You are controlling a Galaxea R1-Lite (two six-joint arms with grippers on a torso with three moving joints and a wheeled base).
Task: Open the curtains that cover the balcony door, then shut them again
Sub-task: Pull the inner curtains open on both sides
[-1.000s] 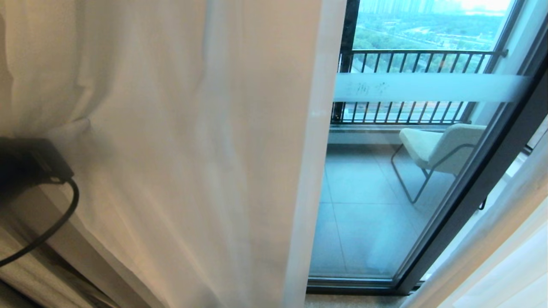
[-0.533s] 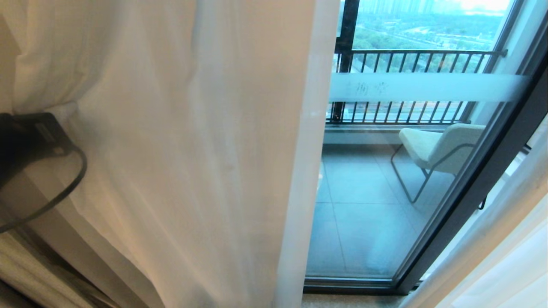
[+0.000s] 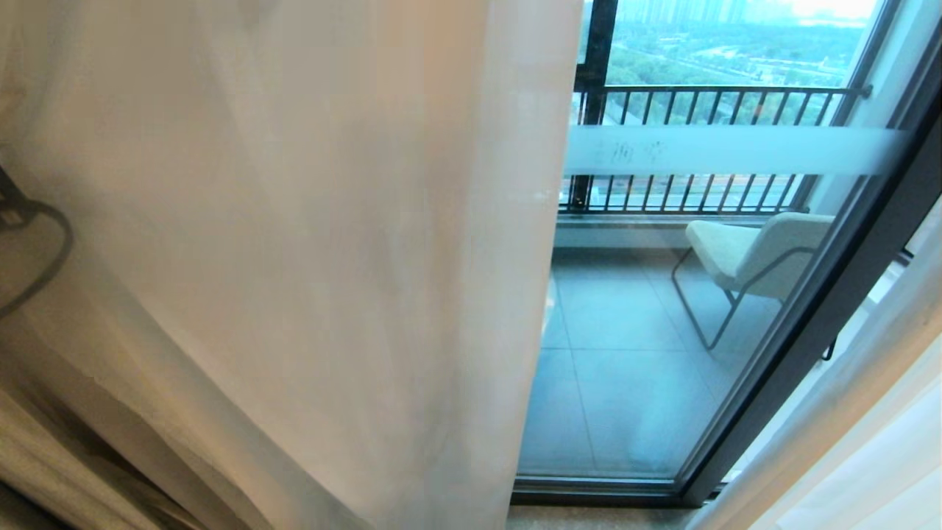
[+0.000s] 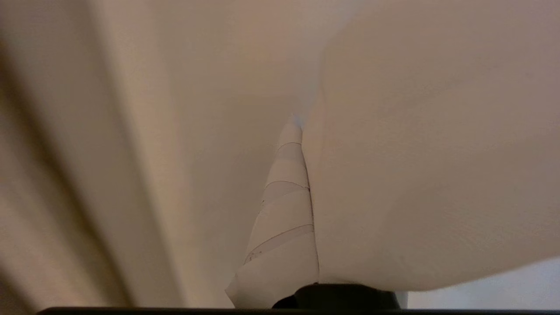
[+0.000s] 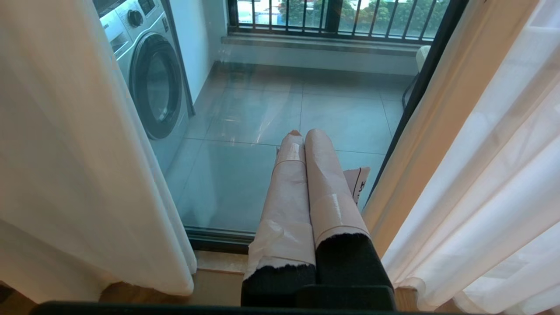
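- Although the frosted band [image 3: 736, 150] across the balcony door [image 3: 824, 316] carries a few faint characters near its left end, they are too pale to read; a scrap of dark print on the tape beside the right gripper's fingers [image 5: 328, 175] is likewise illegible, and the washing machine [image 5: 148, 83] shows no readable brand.
- The curtains [image 3: 309, 265] hang as a sheer white panel over the left and middle of the head view, its cream hemmed edge [image 3: 526, 294] running from top to floor just left of the bare glass.
- A second sheer panel [image 3: 868, 442] hangs at the right, past the dark door frame, so a strip of uncovered glass lies between the two hems.
- Through that strip show the balcony's tiled floor [image 3: 625, 353], a pale chair [image 3: 758, 250] on thin metal legs and the black-barred railing [image 3: 721, 110].
- The left gripper [image 4: 302, 127] is closed on a fold of the left curtain: one tape-wrapped finger shows, with fabric pressed against it and draped over the other side.
- In the head view only a loop of black cable [image 3: 37, 258] at the left edge marks that arm.
- The right gripper [image 5: 304, 133] hangs low before the uncovered glass, its two taped fingers pressed together and holding nothing, with free room on both sides between the curtain hems.
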